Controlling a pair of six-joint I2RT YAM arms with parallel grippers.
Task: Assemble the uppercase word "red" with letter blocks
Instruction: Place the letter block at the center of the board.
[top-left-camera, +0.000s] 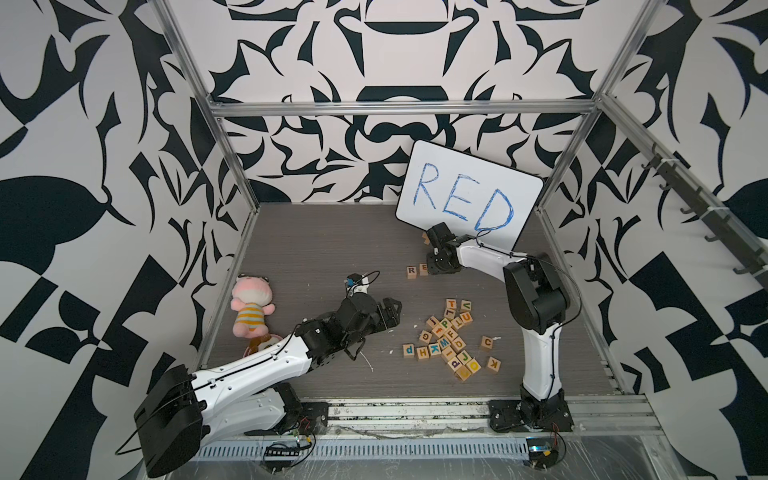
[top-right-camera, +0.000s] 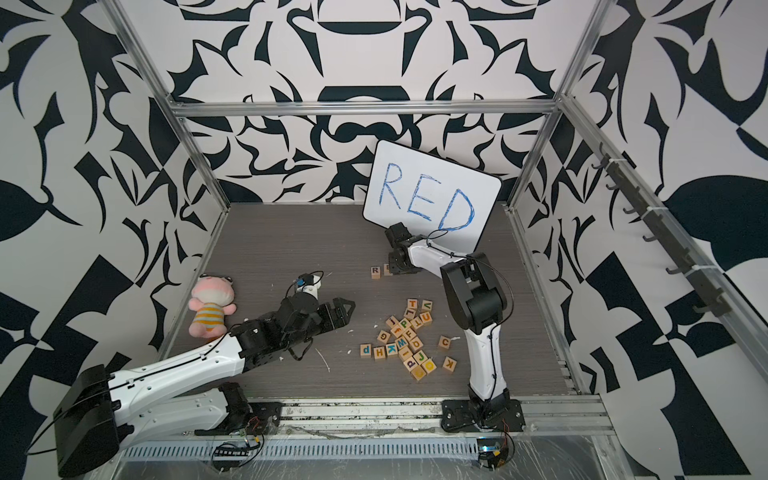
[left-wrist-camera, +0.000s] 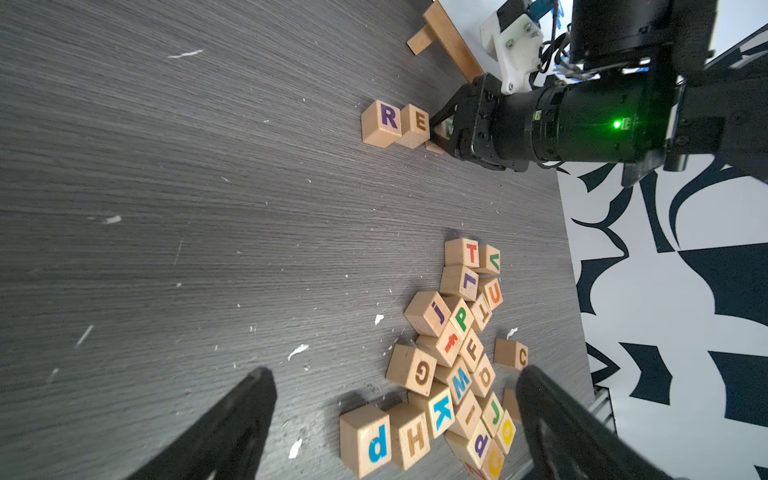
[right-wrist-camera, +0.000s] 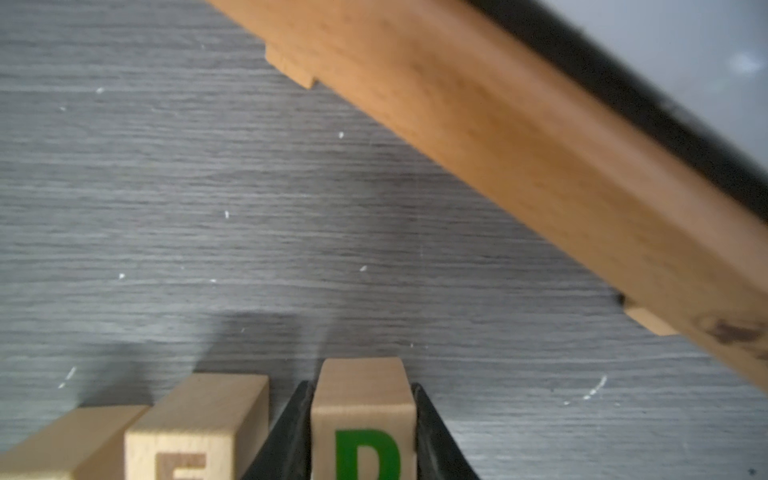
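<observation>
Where the right gripper (right-wrist-camera: 362, 390) reaches the end of the row (left-wrist-camera: 409, 124), its two black wedge-shaped fingers (right-wrist-camera: 291, 436) lie flat against opposite side faces of the D block (right-wrist-camera: 362, 415). The grip is closed on that block. The block is a pale, smooth wooden cube with square edges and a green printed letter. It stands level with the E block (right-wrist-camera: 195, 419), and one finger fills the gap between the two.

The E block carries brown print and touches the R block (left-wrist-camera: 382, 122), which carries purple print. In both top views the row sits right of centre, just in front of the whiteboard (top-left-camera: 469, 195). The whiteboard is a rounded white panel with blue handwriting.

The whiteboard's base is a straight rail (right-wrist-camera: 498, 137) of orange-brown wood with small feet. The rail runs diagonally beyond the row, near it but not touching it.

The table (top-left-camera: 316, 249) has a dark grey wood-grain surface flecked with white scraps. It lies bare across the upper left of its area in the top views.

The left gripper (left-wrist-camera: 395, 376) has its fingers (left-wrist-camera: 241, 415) spread wide with nothing between them. The remaining letter blocks (top-left-camera: 451, 338) form a loose, tilted heap at lower right of centre, well apart from the row. A soft pink plush toy (top-left-camera: 249, 307) lies against the left edge.
</observation>
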